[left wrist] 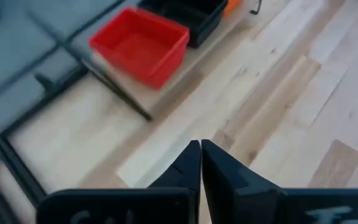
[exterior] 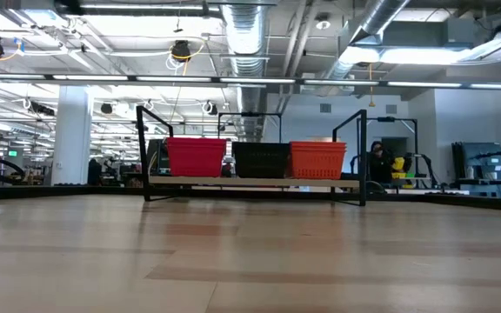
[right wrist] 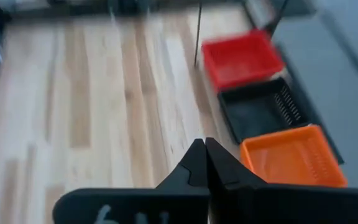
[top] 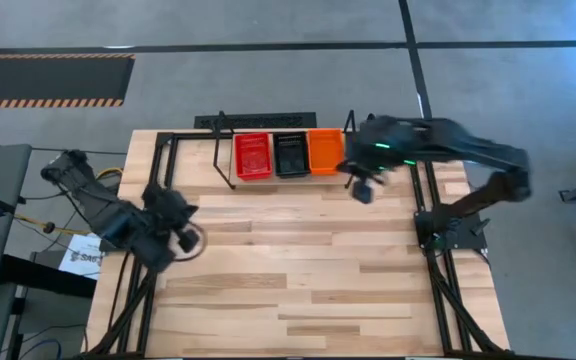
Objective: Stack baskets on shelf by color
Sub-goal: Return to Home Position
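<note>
On the wooden shelf [exterior: 250, 183] at the table's far edge stand a red basket [top: 252, 156], a black basket [top: 290, 154] and an orange basket [top: 325, 151], side by side on their bottoms. In the low view the red [exterior: 197, 157], black [exterior: 261, 160] and orange [exterior: 317, 160] baskets sit in a row between black wire uprights. My left gripper [left wrist: 200, 147] is shut and empty near the table's left edge [top: 190, 238]. My right gripper [right wrist: 204, 144] is shut and empty, raised near the orange basket [top: 363, 190].
Black frame rails [top: 438, 250] run along the table's left and right sides. The wide wooden tabletop [top: 298, 270] lies between the arms. Behind the table the low view shows a workshop with a person [exterior: 377, 156] at a bench.
</note>
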